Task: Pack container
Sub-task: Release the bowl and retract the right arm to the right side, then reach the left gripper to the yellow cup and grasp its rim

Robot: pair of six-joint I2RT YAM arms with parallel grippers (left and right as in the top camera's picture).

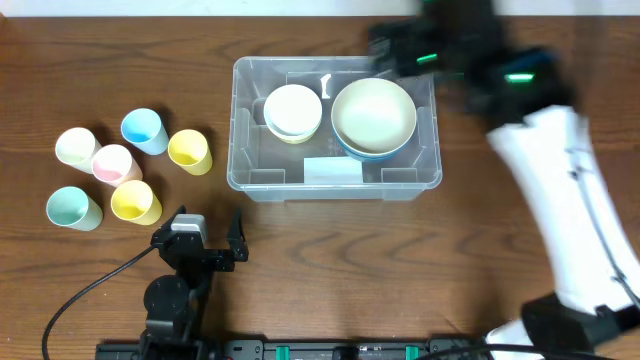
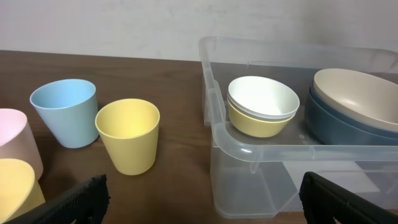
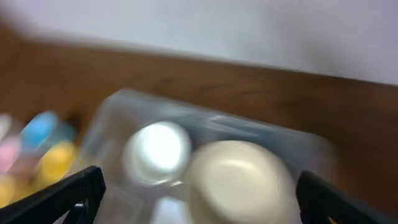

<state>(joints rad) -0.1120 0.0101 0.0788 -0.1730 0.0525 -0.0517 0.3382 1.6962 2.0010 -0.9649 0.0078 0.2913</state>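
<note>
Overhead view — bowls (image 1: 373, 115) already in the container (image 1: 237, 130), six cups (image 1: 190, 151) still outside; left claw (image 1: 209, 236) and right claw (image 3: 198, 193) gape empty.

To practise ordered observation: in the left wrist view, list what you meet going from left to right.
From the left: pink cup → blue cup → yellow cup → container left wall → white bowl stacked in a yellow bowl → beige bowl stacked in a blue bowl.
</note>
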